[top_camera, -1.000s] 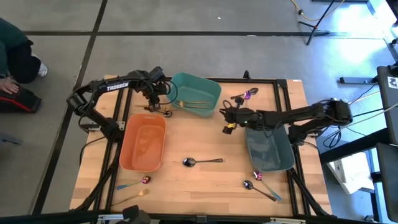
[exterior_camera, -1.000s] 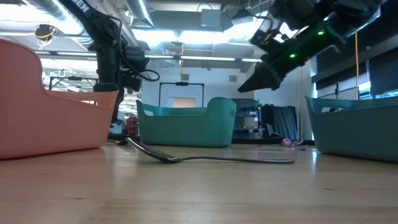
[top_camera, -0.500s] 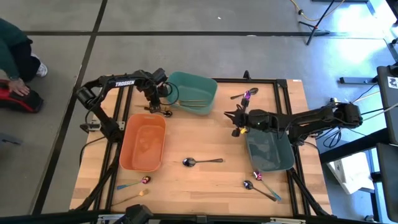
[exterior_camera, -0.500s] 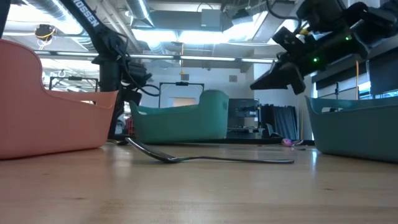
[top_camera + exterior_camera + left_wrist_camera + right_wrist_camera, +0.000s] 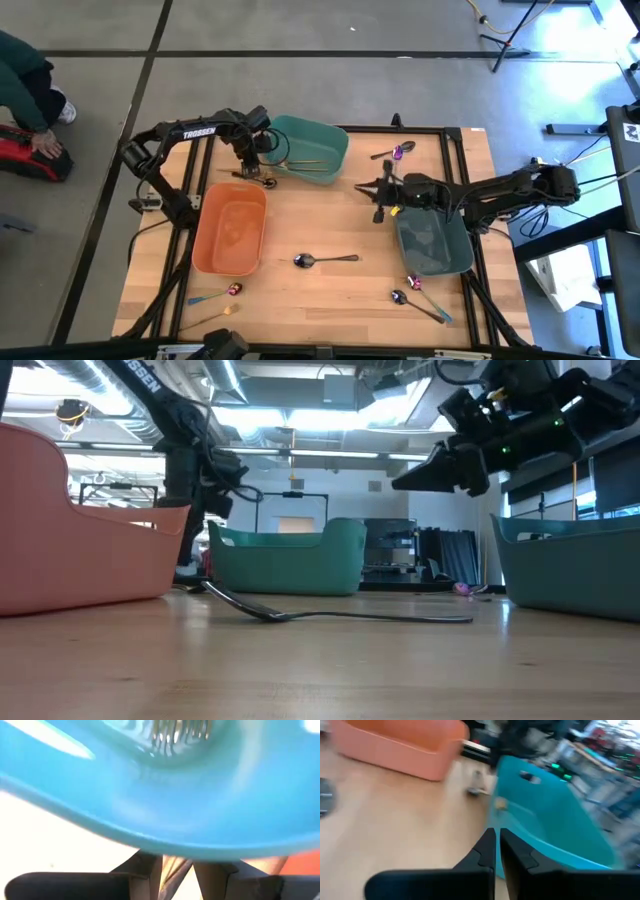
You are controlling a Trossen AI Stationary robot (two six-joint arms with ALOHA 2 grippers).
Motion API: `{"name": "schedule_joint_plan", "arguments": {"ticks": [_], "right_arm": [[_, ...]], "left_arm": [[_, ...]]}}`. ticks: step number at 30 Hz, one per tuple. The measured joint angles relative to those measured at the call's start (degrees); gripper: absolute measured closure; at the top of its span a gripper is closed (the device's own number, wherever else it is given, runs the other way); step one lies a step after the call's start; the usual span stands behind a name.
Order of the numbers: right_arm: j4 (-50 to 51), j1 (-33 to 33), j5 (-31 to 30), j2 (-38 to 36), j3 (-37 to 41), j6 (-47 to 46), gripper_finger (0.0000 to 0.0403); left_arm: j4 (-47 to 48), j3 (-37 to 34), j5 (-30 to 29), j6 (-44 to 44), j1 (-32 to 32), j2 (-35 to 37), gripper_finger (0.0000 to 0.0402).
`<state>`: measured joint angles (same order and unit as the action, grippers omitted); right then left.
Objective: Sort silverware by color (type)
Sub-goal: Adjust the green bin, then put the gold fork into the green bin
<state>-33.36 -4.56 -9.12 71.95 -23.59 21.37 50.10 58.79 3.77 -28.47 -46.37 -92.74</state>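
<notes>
Since a second ago the teal bin (image 5: 308,150) has slid a little toward the left arm, and the right arm has swung outward from the table's middle so that its pincer now sits just off the grey-blue bin's far corner.

Silverware is scattered over the table (image 5: 300,235). Two gold pieces (image 5: 315,165) lie inside the teal bin, and their fork tines (image 5: 180,735) show in the left wrist view. A dark spoon (image 5: 325,260) lies alone near the middle, between the orange bin (image 5: 232,228) and the grey-blue bin (image 5: 432,243). A purple spoon (image 5: 393,152) rests near the far edge. Two more spoons (image 5: 418,295), one purple and one dark, lie side by side near the front edge below the grey-blue bin. A blue-handled piece and a gold one (image 5: 215,303) lie at the front left corner.

At the teal bin's near-left rim sits the left pincer (image 5: 262,160), part open, fingers (image 5: 145,870) just beside the bin wall; whether it grips the rim cannot be told. Above the table, beside the grey-blue bin, hangs the right pincer (image 5: 378,198), its fingers (image 5: 487,851) pressed nearly together and holding nothing.

A person's arm (image 5: 30,90) shows on the floor beyond the table's left side.
</notes>
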Motion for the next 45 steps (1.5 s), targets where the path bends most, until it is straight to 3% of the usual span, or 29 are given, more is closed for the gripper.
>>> {"name": "schedule_joint_plan", "arguments": {"ticks": [7, 15, 17, 23, 33, 41, 45], "right_arm": [[-3.85, -2.16, 1.56, 12.55, -6.18, -1.61, 0.0384], [-3.58, -5.79, 9.59, 28.97, -17.79, -4.71, 0.0384], [-4.04, -6.10, 8.76, 31.40, -19.94, -4.69, 0.0384], [-2.45, -8.94, -2.23, 32.08, -20.98, -3.25, 0.0384], [1.27, -12.10, -0.40, 29.10, -20.92, -3.05, 0.0384], [2.45, -11.98, -0.34, 27.82, -20.92, -2.04, 0.0384], [3.65, -11.96, 0.48, 27.82, -20.92, -2.06, 0.0384]], "left_arm": [[4.41, 0.72, 0.09, 2.65, -0.57, 5.10, 0.0305], [3.77, -3.40, 0.27, 3.21, -2.42, 5.44, 0.0305], [3.96, -4.25, 0.26, 2.96, -2.73, 5.44, 0.0305], [1.88, -6.57, -1.25, 0.91, -2.97, 5.26, 0.0305], [1.82, -6.66, -2.74, 1.21, -2.61, 5.26, 0.0305], [4.30, -2.48, -4.13, 3.71, -1.19, 5.39, 0.0305], [4.07, -2.26, -9.87, 2.38, -1.20, 5.44, 0.0305]]}}
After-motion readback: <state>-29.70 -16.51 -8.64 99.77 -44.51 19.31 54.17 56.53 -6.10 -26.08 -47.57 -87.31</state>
